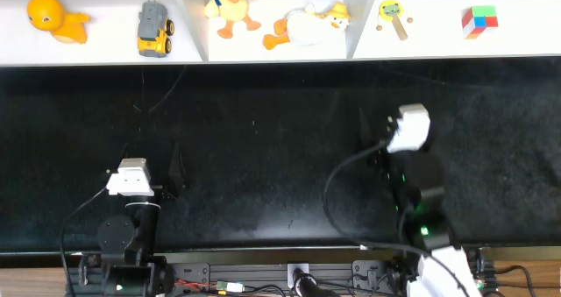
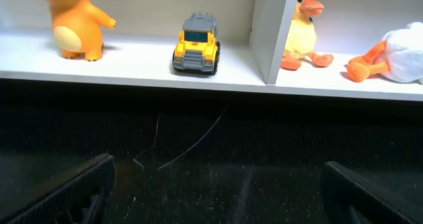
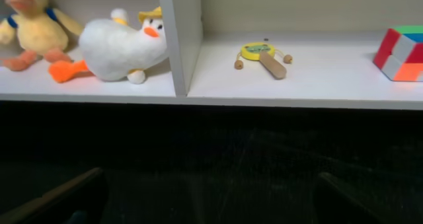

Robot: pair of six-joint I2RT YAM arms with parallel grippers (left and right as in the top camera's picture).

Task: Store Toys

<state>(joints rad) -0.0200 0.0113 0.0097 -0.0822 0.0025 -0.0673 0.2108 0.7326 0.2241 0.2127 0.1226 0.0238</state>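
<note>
White shelf compartments run along the far edge of the black table. The left one holds an orange dinosaur figure [image 1: 54, 18] [image 2: 71, 20] and a yellow toy truck [image 1: 154, 28] [image 2: 196, 44]. A yellow plush duck [image 1: 231, 8] [image 2: 303, 30] [image 3: 28, 27] and a white plush duck [image 1: 305, 25] [image 3: 122, 47] [image 2: 390, 52] share the middle one. A small rattle drum [image 1: 392, 17] [image 3: 263, 57] and a colour cube [image 1: 479, 21] [image 3: 402, 52] lie in the right one. My left gripper [image 2: 218, 187] stands open and empty over the mat. My right gripper [image 3: 211, 197] is open and empty too.
The white shelf dividers [image 2: 268, 32] [image 3: 180, 39] stand between compartments. A black mat [image 1: 263, 148] covers the table between the shelf and the arm bases. A thin pale scratch [image 2: 192, 145] marks the mat ahead of the left gripper.
</note>
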